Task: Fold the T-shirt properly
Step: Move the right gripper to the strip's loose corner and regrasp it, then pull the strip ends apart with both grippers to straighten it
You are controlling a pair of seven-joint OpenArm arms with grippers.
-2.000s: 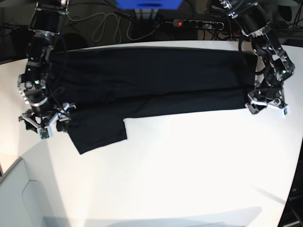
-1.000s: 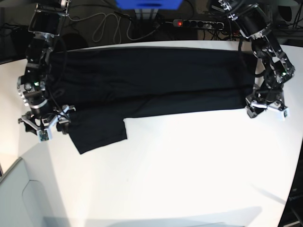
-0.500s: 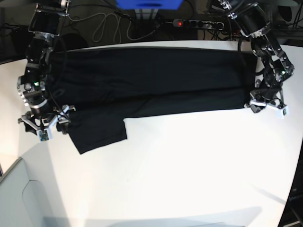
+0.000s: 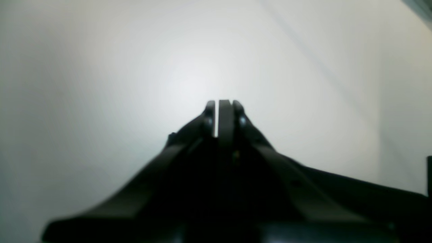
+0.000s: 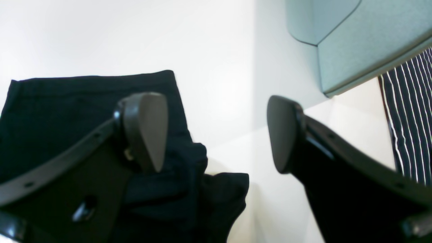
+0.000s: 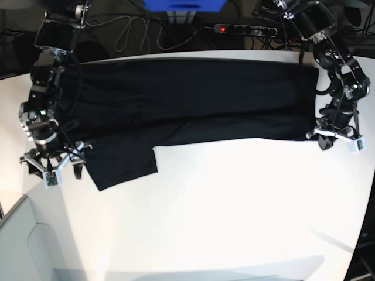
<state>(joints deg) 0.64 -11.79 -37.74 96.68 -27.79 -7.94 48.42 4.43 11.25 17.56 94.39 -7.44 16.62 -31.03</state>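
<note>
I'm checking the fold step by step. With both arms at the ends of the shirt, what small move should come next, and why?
Probably lower the right gripper and close it on the bunched edge of the T-shirt. Its jaws stand wide open above the cloth, gripping nothing. The left gripper is already shut at the opposite end, so only this side seems to lack a hold before a fold.

Black T-shirt (image 6: 187,99) flat across the white table's far half, one sleeve jutting nearward.

Glare washes out the white table (image 6: 234,205) at the centre of the base view, its corners curving. The left wrist view is soft, hazy, brightest mid-frame. The right wrist view's near foreground blurs.
</note>
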